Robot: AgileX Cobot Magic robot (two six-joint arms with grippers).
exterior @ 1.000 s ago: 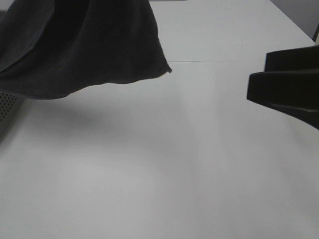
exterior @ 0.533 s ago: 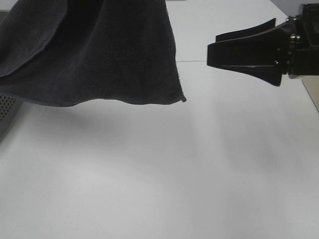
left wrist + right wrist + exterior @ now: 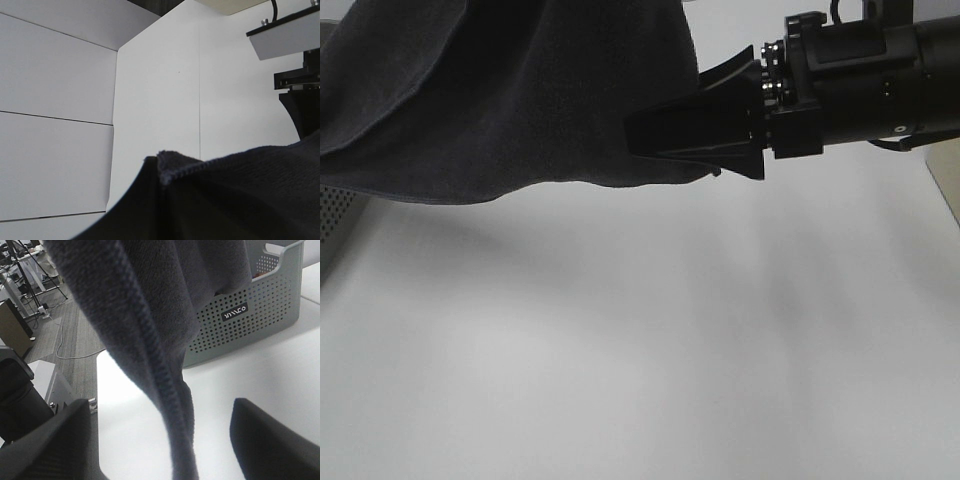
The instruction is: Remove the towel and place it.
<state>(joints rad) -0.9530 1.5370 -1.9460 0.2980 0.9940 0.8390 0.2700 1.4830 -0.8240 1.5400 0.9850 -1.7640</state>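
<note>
- Over the far-left part of the worktop (image 3: 620,350), the towel (image 3: 500,100) is hanging in the air, and no part of it touches the surface.
- It's a big cloth, dark charcoal going on black, with a fuzzy terry nap you can make out in the high view.
- It's draped in broad soft folds. One long crease runs diagonally across the left side.
- The bottom edge is hemmed and sags in a wavy line, with a faint shadow on the white worktop under it.
- In the right wrist view the hem reads as a thick ribbed seam running down the middle of the shot, and the cloth looks more mid-grey up close.
- In the left wrist view there's a stitched corner of the towel poking up, and the cloth fills the lower part of the frame.
- The right end effector (image 3: 662,108) reaches in from the right edge, pointing left, and is level with the towel's lower right corner.
- It's spread wide: the two fingers (image 3: 45,440) sit well apart with the hemmed edge dangling between them, and I can't see either one pressing on it.
- The left end effector is clenched shut.
- A grey perforated basket (image 3: 332,225) sits at the left edge of the worktop, partly behind the towel.
</note>
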